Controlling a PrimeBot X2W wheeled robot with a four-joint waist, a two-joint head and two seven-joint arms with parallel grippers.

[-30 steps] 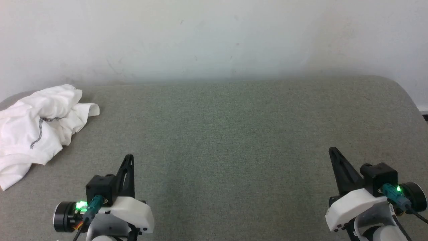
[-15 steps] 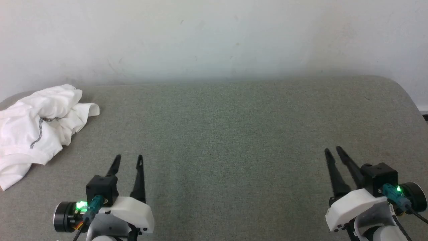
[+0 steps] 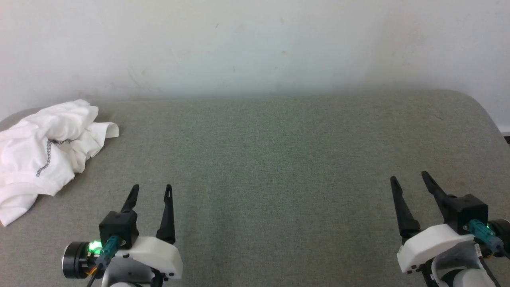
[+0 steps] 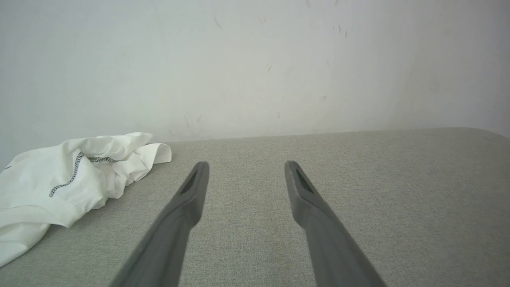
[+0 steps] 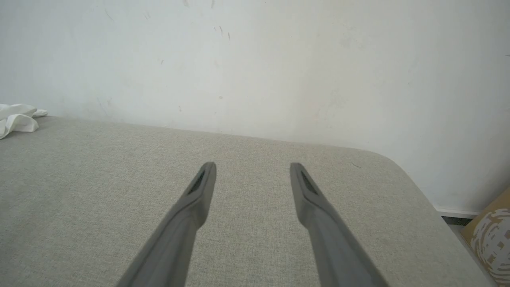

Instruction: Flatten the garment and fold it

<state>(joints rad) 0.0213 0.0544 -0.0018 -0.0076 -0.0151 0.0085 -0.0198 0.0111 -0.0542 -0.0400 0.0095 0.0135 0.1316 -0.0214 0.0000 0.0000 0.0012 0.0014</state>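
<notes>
The crumpled white shirt (image 3: 44, 151) lies at the grey upholstered surface's (image 3: 279, 159) far-left edge, well apart from the left gripper (image 3: 152, 186). Left and right gripper (image 3: 409, 176) jaws stand apart, with broad fabric between them

a plain white wall (image 3: 255, 40), faintly scuffed, is seen behind the table (image 3: 279, 139), which is covered in grey-green fabric and rounded at its corner. a patterned cardboard box (image 5: 492, 235) is glimpsed beyond its right edge.

Grey-green fabric-covered surface (image 3: 279, 159) with rounded corners bore a crumpled white thin-fabric shirt (image 3: 36, 155) at its far left corner
</notes>
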